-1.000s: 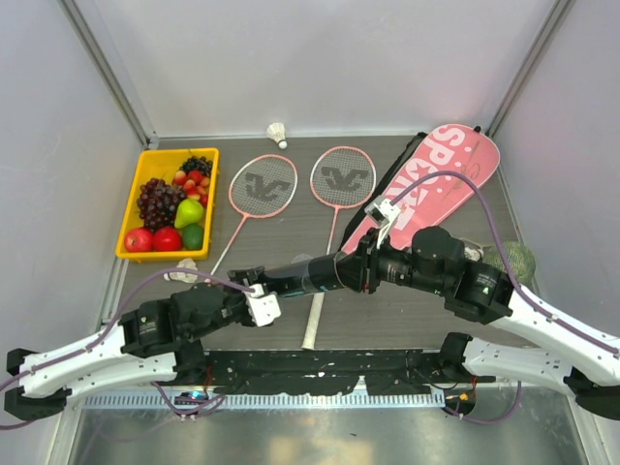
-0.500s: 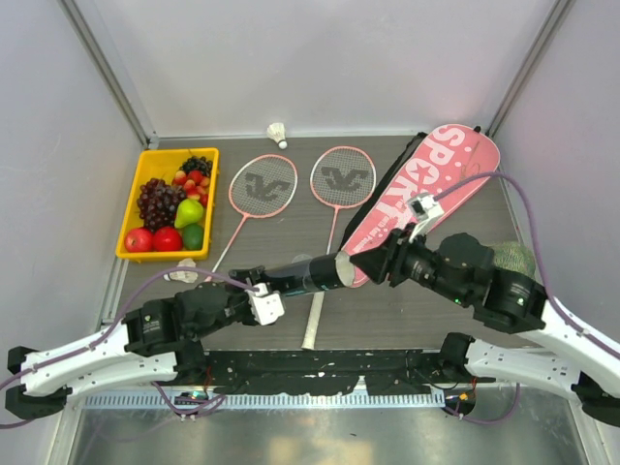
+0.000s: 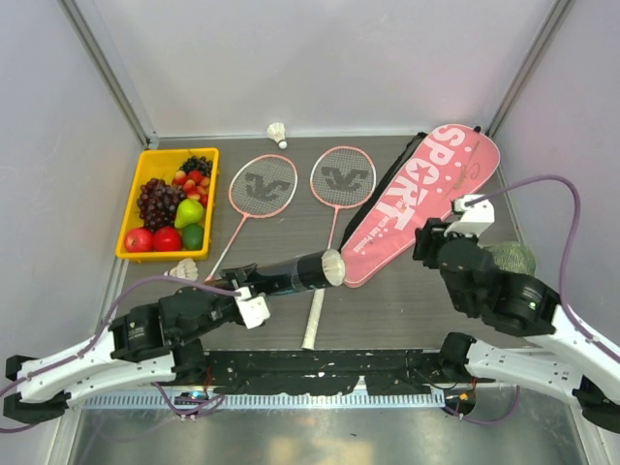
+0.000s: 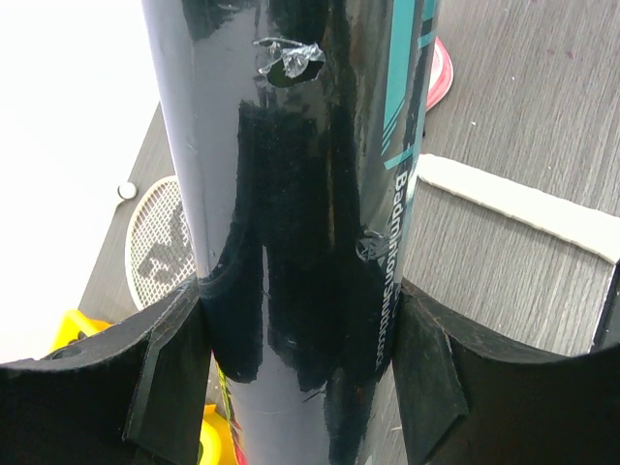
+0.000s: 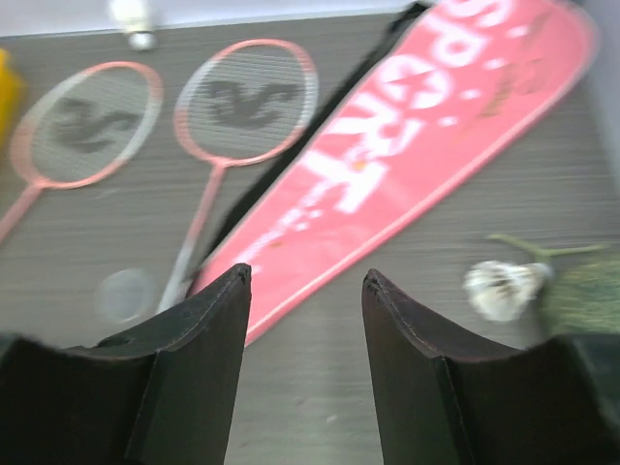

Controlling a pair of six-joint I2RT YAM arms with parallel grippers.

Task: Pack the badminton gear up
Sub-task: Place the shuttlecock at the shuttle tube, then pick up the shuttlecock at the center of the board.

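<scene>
Gripping the long dark tube in the left gripper, its end just beside the pink racket-shaped "SPORT" bag, likely ready for packing, with the right gripper spread apart and empty.

Top external camera: mounted high behind the arm bases, angled down over the dark wood-grain table. Left wrist camera: very near the long dark cylindrical tube, facing along it. Right wrist camera: raised, facing forward and down; shares the pink racket-shaped "SPORT" bag with the top view.
</scene>
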